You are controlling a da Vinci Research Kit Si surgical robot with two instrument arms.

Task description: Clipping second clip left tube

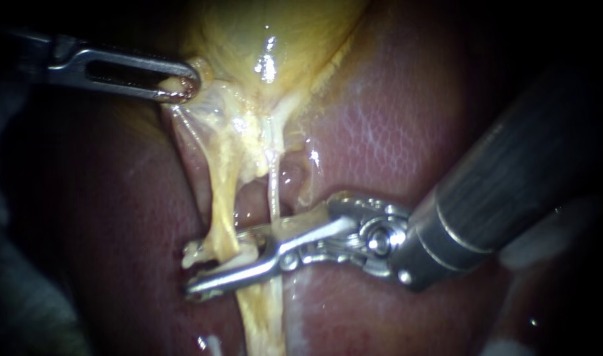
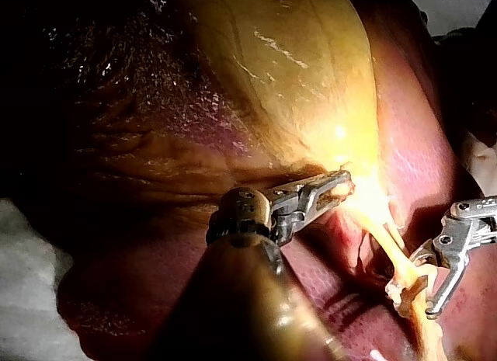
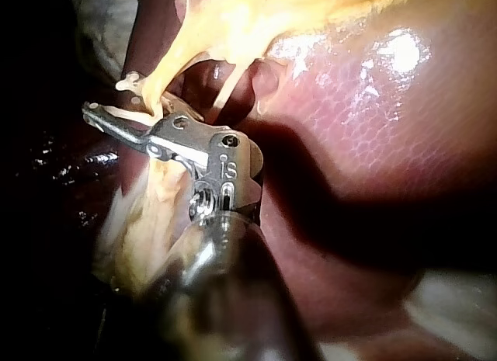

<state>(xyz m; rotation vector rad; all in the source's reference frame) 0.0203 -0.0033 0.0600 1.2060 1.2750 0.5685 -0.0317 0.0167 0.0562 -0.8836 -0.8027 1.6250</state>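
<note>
Where light falls, liver (image 1: 394, 132) glistening wet, white cloth (image 2: 23, 314) beside it

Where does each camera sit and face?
Endoscope: close in, facing the pale yellow gallbladder and thick yellow left tube; slender steel left instrument and right instrument both show.
Left wrist: behind its own shaft, facing the gripped gallbladder.
Right wrist: behind its own shaft, facing the tube.
All share the right instrument at the tube.
</note>
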